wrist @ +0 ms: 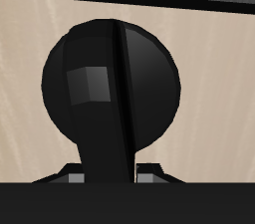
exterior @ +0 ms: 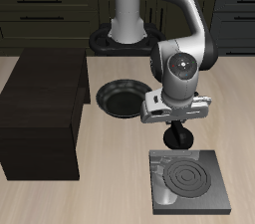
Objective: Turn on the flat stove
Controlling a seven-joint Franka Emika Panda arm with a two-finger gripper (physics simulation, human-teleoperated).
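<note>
Fingers of the end effector are at the black knob behind the back edge of the flat stove, but how far apart they stand cannot be told: in the exterior view they merge into one dark shape, and the wrist view shows the round black knob with a fingertip on each side of its raised grip, with pale counter behind it. The grip of the knob is seen between them.

The hand points straight down, its pale body level behind the slab's rear rim. That posture suits a task of turning a control, not carrying anything. The round black piece just behind the stove's back edge is the knob, plain to see, and the end effector is lined up with it.

The flat stove lies toward the counter's front edge, a thin dark-grey square with concentric rings. The rings look dark, not glowing, so the stove appears to be off and the task not yet done.

Farther back, just beside the arm, sits a round black frying pan; its bowl looks empty. To the left of it, a big dark cabinet stands on the counter, well apart from the stove. Its faces look closed from here and nothing of its inside shows.
</note>
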